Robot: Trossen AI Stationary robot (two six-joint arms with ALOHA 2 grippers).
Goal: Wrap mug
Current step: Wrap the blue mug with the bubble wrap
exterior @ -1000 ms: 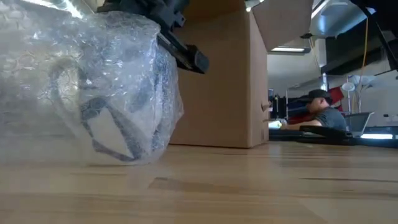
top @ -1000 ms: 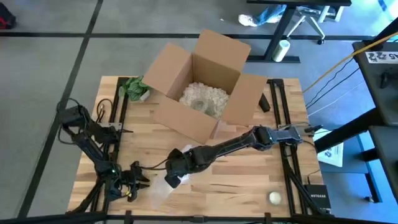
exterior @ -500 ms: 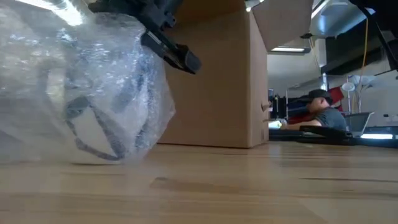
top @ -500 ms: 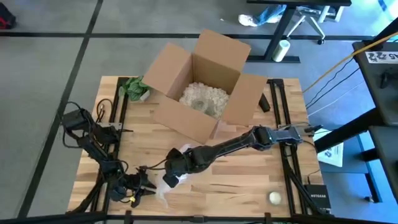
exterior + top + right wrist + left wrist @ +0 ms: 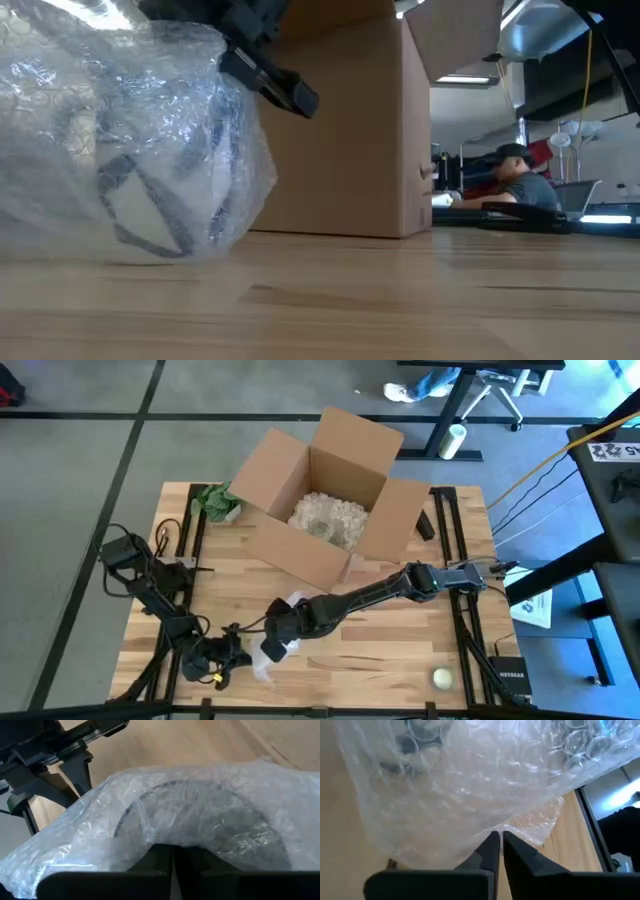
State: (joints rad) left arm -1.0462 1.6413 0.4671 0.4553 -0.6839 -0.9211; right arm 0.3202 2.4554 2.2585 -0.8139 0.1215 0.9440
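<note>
At the worktop's (image 5: 400, 660) near edge the mug (image 5: 275, 647) sits mostly swathed in bubble wrap (image 5: 120, 150); left claw (image 5: 496, 851) pinches its loose edge, right claw (image 5: 172, 857) grips the bundle; tucking seemingly remains.

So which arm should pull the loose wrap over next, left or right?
Probably left. The left gripper pinches the free edge of the bubble wrap, while the right gripper is clamped on the wrapped mug, steadying it.

The bubble wrap (image 5: 120, 140) is clear and dimpled with small round bubbles, showing dark curved stripes through it. The cardboard box (image 5: 320, 490) is plain brown with whitish filling inside, standing on a pale, wood-grained surface (image 5: 400, 650). A green bundle (image 5: 217, 501) lies at one corner, a small yellowish ball (image 5: 441, 678) near another.
</note>
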